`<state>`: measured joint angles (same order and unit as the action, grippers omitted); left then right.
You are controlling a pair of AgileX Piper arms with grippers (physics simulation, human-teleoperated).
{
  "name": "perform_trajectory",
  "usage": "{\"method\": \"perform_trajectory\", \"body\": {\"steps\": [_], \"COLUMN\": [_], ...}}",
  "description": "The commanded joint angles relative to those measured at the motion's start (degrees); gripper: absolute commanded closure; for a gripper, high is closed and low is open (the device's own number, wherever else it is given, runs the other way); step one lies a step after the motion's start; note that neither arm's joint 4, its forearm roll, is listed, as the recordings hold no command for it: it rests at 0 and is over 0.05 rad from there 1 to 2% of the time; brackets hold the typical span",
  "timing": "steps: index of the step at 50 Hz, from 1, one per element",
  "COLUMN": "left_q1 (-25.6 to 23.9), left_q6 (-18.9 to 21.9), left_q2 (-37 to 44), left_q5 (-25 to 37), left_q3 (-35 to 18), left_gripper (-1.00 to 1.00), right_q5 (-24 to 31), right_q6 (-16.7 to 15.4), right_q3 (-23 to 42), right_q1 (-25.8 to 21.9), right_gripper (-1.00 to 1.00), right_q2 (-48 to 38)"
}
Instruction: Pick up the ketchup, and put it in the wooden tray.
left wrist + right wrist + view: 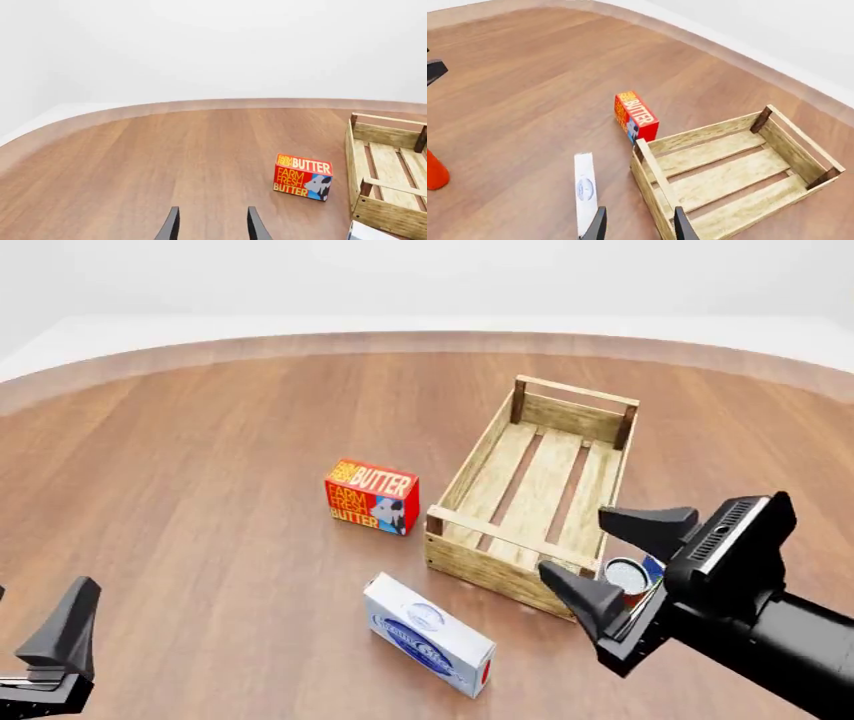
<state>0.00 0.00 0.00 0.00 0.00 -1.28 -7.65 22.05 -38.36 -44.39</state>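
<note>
1. my right gripper [617, 555] hangs above the near end of the wooden tray [497, 469], its two dark fingers spread wide with nothing between them. my left gripper [210, 225] is low over the table at the near left, fingers parted and also empty.

2. the ketchup [435, 172] shows only in the right wrist view, as a red-orange sliver at the picture's edge, standing on the table well apart from the tray. the front view does not show it at all, so i judge it sits off to the near left, closer to my left arm.

3. risk: reaching with the wrong arm. the right one would have to cross over the white box [429, 635] and could knock it.

4. risk: i see only part of the bottle, not its cap or neck. closing on it from a poor angle could tip it, since it is tall and narrow.

5. risk: the butter box [372, 497] is a similar red-orange and stands just beside the tray; mistaking it for the bottle would waste the grasp.

6. risk: a tin can [627, 575] sits by the tray's near corner, partly hidden under my right gripper. lowering that arm carelessly could strike it or the tray's rim.
</note>
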Motion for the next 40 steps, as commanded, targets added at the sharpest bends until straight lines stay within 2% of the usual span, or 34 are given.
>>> {"method": "perform_trajectory", "body": {"steps": [1,15,22,31,40], "left_q1": [0.0,0.0,0.0,0.0,0.0], "left_q6": [0.0,0.0,0.0,0.0,0.0], "left_q2": [0.0,0.0,0.0,0.0,0.0], "left_q5": [0.0,0.0,0.0,0.0,0.0], "left_q3": [0.0,0.0,0.0,0.0,0.0], "left_gripper": [-1.0,-1.0,-1.0,-1.0,-1.0], "right_q5": [0.7,1.6,-0.7,-2.2,-2.6], "right_q6": [-0.1,-0.2,-0.2,-0.2,-0.6], "right_q3": [3.9,9.0,11.6,18.0,22.4], "right_q1": [-5.4,-11.1,-14.2,-19.3,-22.9], "right_gripper": [-1.0,-1.0,-1.0,-1.0,-1.0], "right_q2": [-5.7,-10.8,-17.3,-26.0,-31.1]}}
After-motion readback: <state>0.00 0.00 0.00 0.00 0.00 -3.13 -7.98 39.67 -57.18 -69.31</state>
